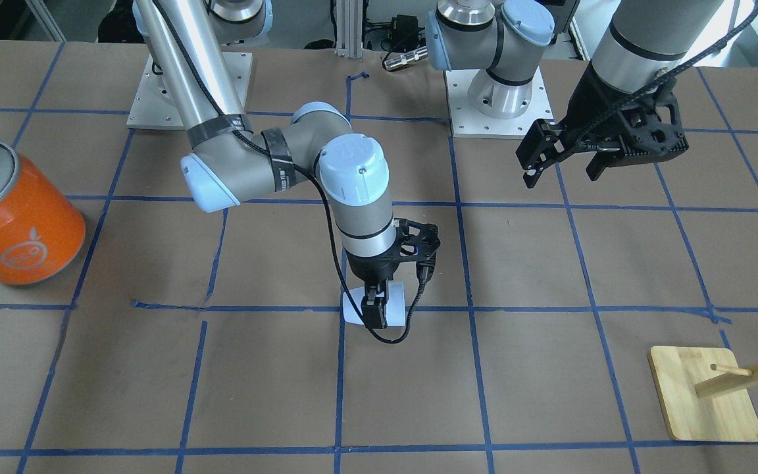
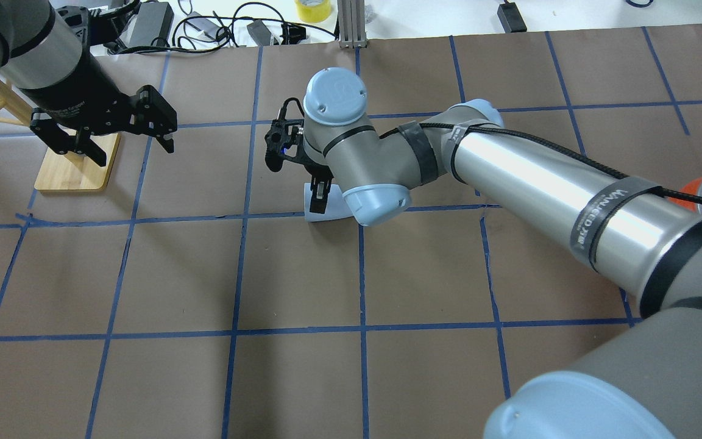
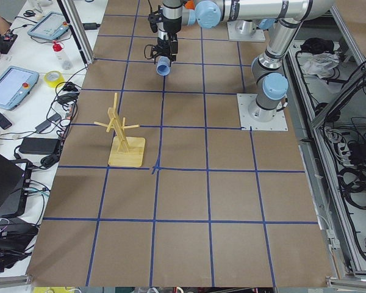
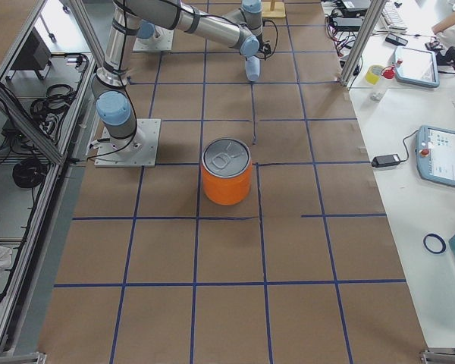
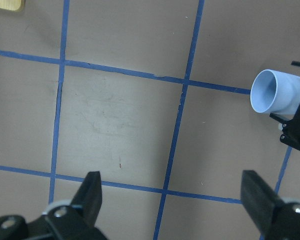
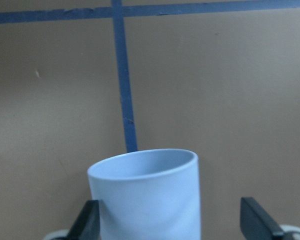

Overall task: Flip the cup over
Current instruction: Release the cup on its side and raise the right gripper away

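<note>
The pale blue cup (image 1: 353,315) lies on its side near the table's middle, on a blue tape line. It also shows in the overhead view (image 2: 311,210), the left side view (image 3: 163,66) and the left wrist view (image 5: 272,92), its mouth open sideways. My right gripper (image 1: 379,306) points down over it, open, with a finger on either side of the cup (image 6: 145,200). Neither finger touches it. My left gripper (image 1: 563,176) hangs open and empty above the table, well away from the cup, and shows in the overhead view (image 2: 131,149).
A big orange can (image 1: 14,217) with a silver lid stands on the right arm's side of the table (image 4: 226,173). A wooden peg stand (image 1: 705,395) on a square base sits near the left gripper (image 2: 74,171). Blue tape lines grid the brown table.
</note>
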Controlling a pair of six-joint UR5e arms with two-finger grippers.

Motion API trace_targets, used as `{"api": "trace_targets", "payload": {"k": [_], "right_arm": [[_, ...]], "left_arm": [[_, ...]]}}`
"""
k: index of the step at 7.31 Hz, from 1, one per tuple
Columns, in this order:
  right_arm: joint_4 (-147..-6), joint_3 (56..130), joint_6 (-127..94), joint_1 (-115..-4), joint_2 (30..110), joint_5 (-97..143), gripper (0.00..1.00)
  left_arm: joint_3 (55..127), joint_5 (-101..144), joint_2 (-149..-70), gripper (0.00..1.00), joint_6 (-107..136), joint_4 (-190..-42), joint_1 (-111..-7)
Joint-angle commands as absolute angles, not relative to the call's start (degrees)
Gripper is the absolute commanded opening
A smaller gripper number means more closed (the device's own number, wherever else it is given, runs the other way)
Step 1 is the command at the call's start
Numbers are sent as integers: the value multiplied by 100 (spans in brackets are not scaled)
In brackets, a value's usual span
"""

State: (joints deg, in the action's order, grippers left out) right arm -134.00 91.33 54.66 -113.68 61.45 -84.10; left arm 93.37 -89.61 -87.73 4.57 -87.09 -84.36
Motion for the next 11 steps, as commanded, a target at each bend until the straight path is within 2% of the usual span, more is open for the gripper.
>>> {"api": "trace_targets", "payload": {"k": [1, 4, 6, 8, 11], "right_arm": [[-12363, 9219, 4697, -10909, 7045, -8394, 100], [-10394, 9246, 3604, -10636, 8178, -8525, 100], [-9453, 9255, 3227, -9952, 8655, -9014, 100], [-9412, 9246, 2420, -9765, 9068, -9244, 100], [-9352, 9176, 1838, -9089, 9114, -9264, 100]], "left_arm": [[9343, -8956, -8832, 100, 448, -8728, -8429], [9351, -8904, -9279, 100, -104, -8404, -8411], [9727, -8154, -9771, 100, -53, -7355, -8464], [10298, -6904, -10307, 100, 287, -6203, -8473], [10345, -6539, -11081, 100, 779, -5495, -8998]]}}
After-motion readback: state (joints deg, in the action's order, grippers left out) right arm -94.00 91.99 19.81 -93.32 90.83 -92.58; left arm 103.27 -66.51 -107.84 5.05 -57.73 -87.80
